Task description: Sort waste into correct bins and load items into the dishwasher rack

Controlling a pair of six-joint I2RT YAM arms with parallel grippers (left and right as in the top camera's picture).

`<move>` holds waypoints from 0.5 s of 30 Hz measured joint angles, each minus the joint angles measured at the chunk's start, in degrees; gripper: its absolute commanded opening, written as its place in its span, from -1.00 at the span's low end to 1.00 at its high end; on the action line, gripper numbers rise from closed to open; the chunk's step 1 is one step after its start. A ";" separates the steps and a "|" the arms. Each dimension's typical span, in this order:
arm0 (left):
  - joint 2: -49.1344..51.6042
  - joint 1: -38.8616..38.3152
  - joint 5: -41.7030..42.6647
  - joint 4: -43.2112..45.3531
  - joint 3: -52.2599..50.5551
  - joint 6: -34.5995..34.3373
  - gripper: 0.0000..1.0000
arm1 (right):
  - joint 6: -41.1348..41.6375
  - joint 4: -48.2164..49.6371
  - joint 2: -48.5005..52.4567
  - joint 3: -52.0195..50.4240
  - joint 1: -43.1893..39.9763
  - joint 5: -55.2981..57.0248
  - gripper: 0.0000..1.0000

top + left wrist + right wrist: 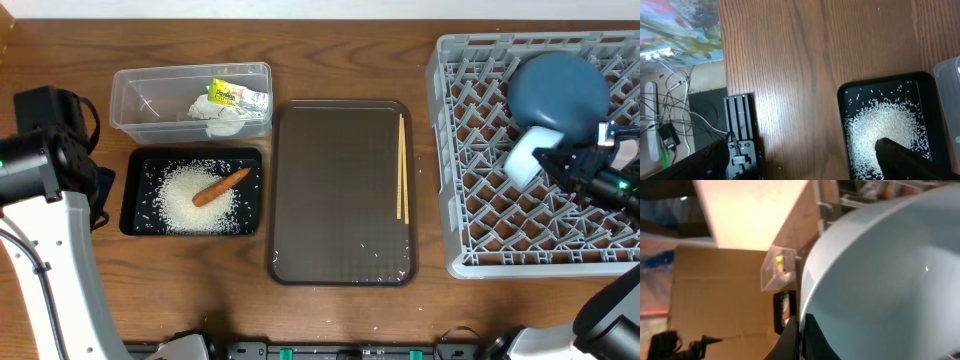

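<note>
Right wrist view shows the right gripper (pixel 801 325) pinched tight on the rim of the pale blue cup (pixel 880 270). The cup sits at its tip inside the grey rack (pixel 470 220), with the upturned blue bowl (pixel 558 88) just beside it. The left gripper (pixel 800 145) hangs with jaws wide apart and empty. One finger is over the black tray (pixel 130 215) of rice (pixel 185 200) and carrot (pixel 222 186). Just past that is the clear tub (pixel 125 95) with tissue (pixel 222 120) and wrapper (pixel 235 95), and farther off the brown tray (pixel 340 190) carrying chopsticks (pixel 403 170).
</note>
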 measured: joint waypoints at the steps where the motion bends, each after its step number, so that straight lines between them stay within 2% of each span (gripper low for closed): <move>1: 0.00 0.00 0.00 0.00 0.00 0.00 0.91 | 0.76 -0.26 -0.48 0.00 -0.13 1.22 -0.97; 4: 0.00 0.00 0.00 0.00 0.00 0.00 0.91 | 2.95 -0.98 -3.17 0.00 -0.42 6.19 -0.87; 5: 0.00 0.00 0.02 0.00 0.00 0.00 0.91 | 3.91 -1.33 -4.44 0.00 -0.42 8.81 -0.73; 7: 0.00 0.00 -0.02 0.00 0.00 0.00 0.91 | 6.25 -1.73 -6.62 -0.07 -0.42 13.68 -0.05; 10: 0.00 0.00 0.00 0.00 0.00 0.00 0.91 | 9.25 -1.99 -9.62 -0.11 -0.42 19.52 0.50; 13: 0.00 0.00 0.00 0.00 0.00 0.00 0.91 | 12.39 -2.93 -13.90 -0.13 -0.42 25.27 0.78; 15: 0.00 0.00 0.00 0.00 0.00 0.00 0.91 | 14.21 -3.72 -17.70 -0.17 -0.42 28.81 0.86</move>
